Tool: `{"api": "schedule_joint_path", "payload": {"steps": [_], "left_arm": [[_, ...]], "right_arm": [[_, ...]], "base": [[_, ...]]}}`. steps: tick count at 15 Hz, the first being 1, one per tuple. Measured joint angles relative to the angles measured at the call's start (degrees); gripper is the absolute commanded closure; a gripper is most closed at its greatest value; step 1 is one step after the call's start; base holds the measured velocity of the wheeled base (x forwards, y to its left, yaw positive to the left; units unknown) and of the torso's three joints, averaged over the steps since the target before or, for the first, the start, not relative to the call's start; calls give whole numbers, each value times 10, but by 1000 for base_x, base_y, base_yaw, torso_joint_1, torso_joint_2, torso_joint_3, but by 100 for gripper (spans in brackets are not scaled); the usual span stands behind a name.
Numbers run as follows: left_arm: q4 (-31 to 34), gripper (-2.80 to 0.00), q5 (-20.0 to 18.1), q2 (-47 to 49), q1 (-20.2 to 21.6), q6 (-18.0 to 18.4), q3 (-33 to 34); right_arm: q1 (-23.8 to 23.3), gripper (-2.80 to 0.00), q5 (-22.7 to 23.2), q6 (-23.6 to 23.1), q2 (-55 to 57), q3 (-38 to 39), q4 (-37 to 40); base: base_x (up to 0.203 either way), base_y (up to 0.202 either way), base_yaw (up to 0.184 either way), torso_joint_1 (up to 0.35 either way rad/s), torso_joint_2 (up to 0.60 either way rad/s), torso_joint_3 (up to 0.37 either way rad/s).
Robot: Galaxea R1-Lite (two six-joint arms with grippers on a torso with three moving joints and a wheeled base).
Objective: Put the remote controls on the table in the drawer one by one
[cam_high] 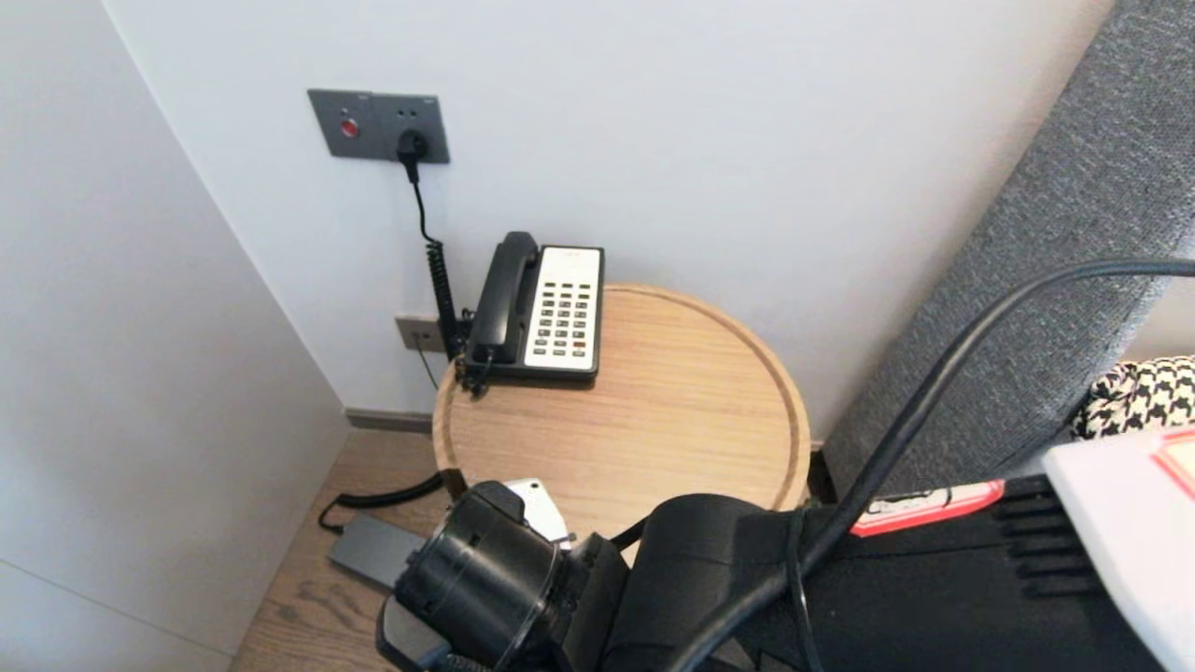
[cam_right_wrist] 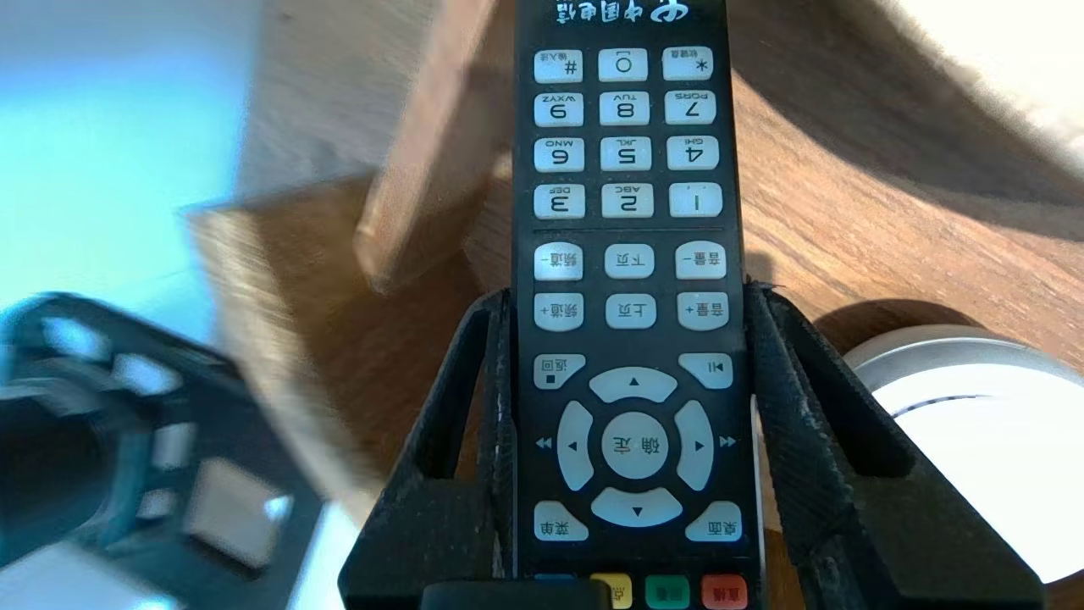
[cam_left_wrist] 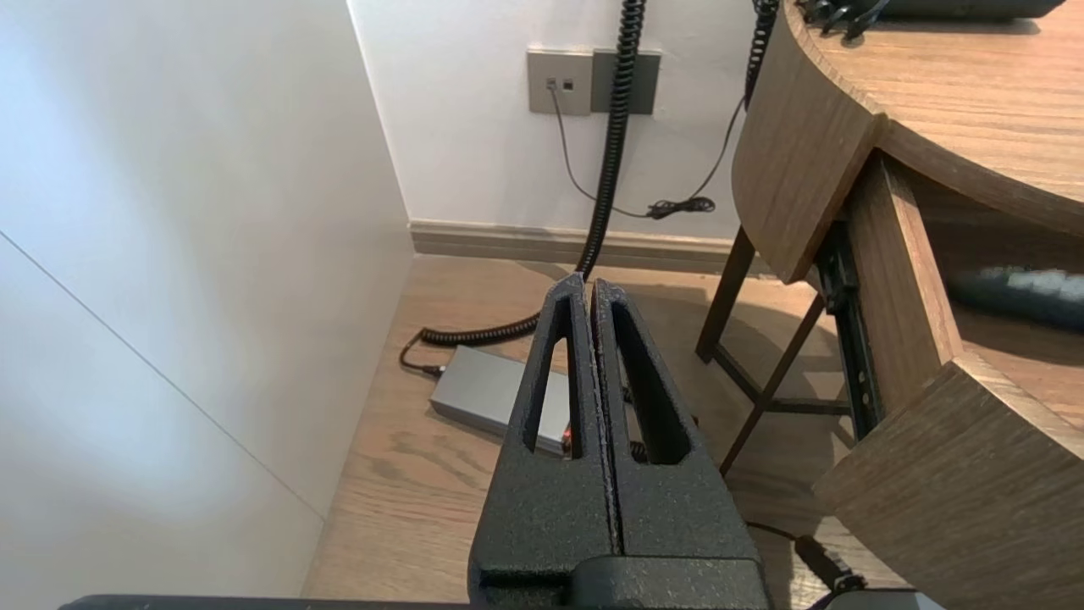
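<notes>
Wooden table (cam_high: pixel 672 411) lying close, gap unclear: right gripper (cam_right_wrist: pixel 628 292) clamping remote (cam_right_wrist: pixel 627 169) by its sides, long end jutting free, maybe snagging table edge, twisting loose; left gripper (cam_left_wrist: pixel 587 284) idling low, pressed together.

Right gripper (cam_right_wrist: pixel 628 292) clamps a remote control (cam_right_wrist: pixel 627 169) between both fingers; right arm (cam_high: pixel 709 579) reaches low across the front; left gripper (cam_left_wrist: pixel 584 288) hangs parked, fingers pressed together.

The remote (cam_right_wrist: pixel 631 254) is cut off at both ends in the right wrist view, with blurred wood (cam_right_wrist: pixel 296 280) behind.
</notes>
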Motion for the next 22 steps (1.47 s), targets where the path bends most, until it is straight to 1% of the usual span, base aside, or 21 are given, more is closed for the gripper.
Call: {"api": "schedule_joint_path", "payload": {"steps": [6,9,12,14,15,18,20,22], "left_arm": [[0,0,0,0,0,0,0],[0,0,0,0,0,0,0],[0,0,0,0,0,0,0],[0,0,0,0,0,0,0],[0,0,0,0,0,0,0],[0,0,0,0,0,0,0],[0,0,0,0,0,0,0],[0,0,0,0,0,0,0]], "right_arm": [[4,0,-32,-3,15,-3,1],[3,0,-46,-28,17,-3,2],[2,0,-80,-29,19,-4,11],[4,0,-120,-22,26,-10,15],[6,0,-132,-17,29,-14,15],[15,0,-136,-16,30,-22,21],[17,0,-136,-15,33,-38,50],[18,0,-134,-7,40,-77,87]], "base": [[0,0,0,0,0,0],[0,0,0,0,0,0],[0,0,0,0,0,0],[0,0,0,0,0,0],[0,0,0,0,0,0],[0,0,0,0,0,0],[0,0,0,0,0,0],[0,0,0,0,0,0]]}}
